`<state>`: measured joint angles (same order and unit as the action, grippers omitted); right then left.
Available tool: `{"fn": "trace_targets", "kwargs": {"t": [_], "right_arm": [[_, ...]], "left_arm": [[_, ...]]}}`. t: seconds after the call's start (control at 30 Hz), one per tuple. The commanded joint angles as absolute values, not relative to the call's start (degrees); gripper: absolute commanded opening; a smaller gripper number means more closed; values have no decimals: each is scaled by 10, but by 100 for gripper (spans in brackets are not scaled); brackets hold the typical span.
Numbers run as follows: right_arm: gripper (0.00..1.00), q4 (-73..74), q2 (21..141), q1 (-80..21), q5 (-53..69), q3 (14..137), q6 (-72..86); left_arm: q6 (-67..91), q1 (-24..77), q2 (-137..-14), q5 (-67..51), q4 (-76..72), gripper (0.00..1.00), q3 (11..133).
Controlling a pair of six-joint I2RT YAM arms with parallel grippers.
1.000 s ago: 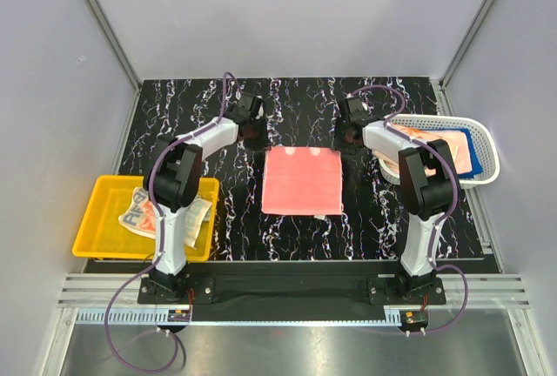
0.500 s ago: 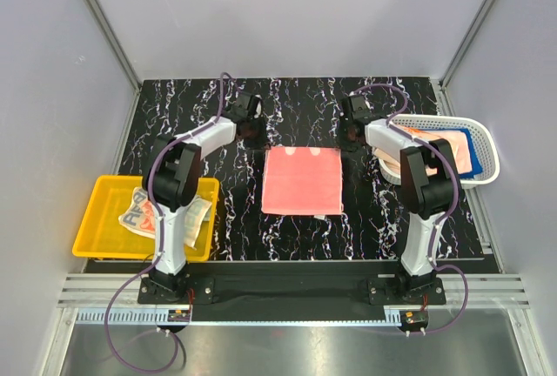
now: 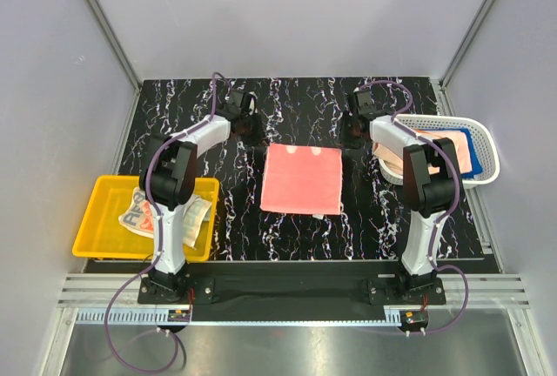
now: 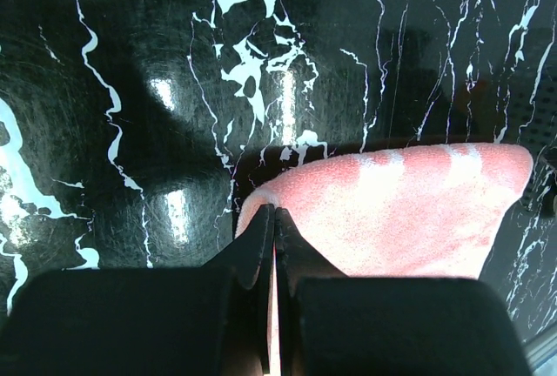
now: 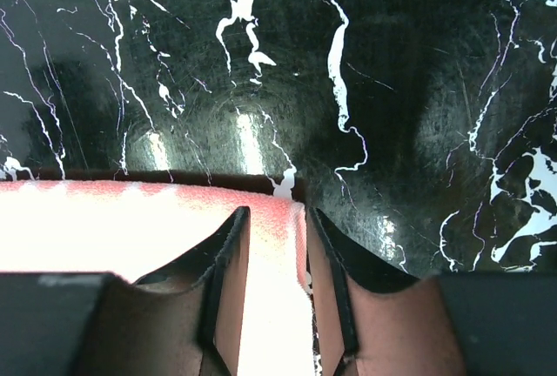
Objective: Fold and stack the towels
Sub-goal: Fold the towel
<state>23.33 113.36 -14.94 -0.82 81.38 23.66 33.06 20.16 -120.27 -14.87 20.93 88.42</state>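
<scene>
A salmon-pink towel (image 3: 302, 179) lies flat in the middle of the black marbled table. My left gripper (image 3: 246, 130) is down at its far left corner. In the left wrist view this gripper (image 4: 274, 212) is shut, pinching the towel (image 4: 409, 211) at that corner, with a thin pink strip between the fingers. My right gripper (image 3: 352, 135) is at the far right corner. Its jaws (image 5: 277, 215) stand apart astride the towel's (image 5: 104, 228) right edge, with cloth lying in the gap.
A yellow bin (image 3: 96, 237) at the left holds a beige lettered towel (image 3: 139, 211). A white mesh basket (image 3: 435, 120) at the right holds pale pink (image 3: 452, 154) and blue (image 3: 472, 145) towels, close beside the right arm.
The left gripper has shut on the towel's far left corner. Both wrists have shifted a little toward the far side of the table. The towel has hardly moved.
</scene>
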Motion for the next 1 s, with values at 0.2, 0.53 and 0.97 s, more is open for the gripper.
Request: {"fn": "trace_targets", "kwargs": {"t": [0.2, 0.53, 0.97], "right_arm": [[40, 216, 1117, -147, 20, 789, 258], [31, 207, 1127, -147, 33, 790, 270], [0, 224, 1058, -145, 33, 777, 262]], "left_arm": [[337, 197, -1202, -171, 178, 0, 897], [336, 196, -1201, -172, 178, 0, 893], [336, 186, -1137, -185, 213, 0, 882]]}}
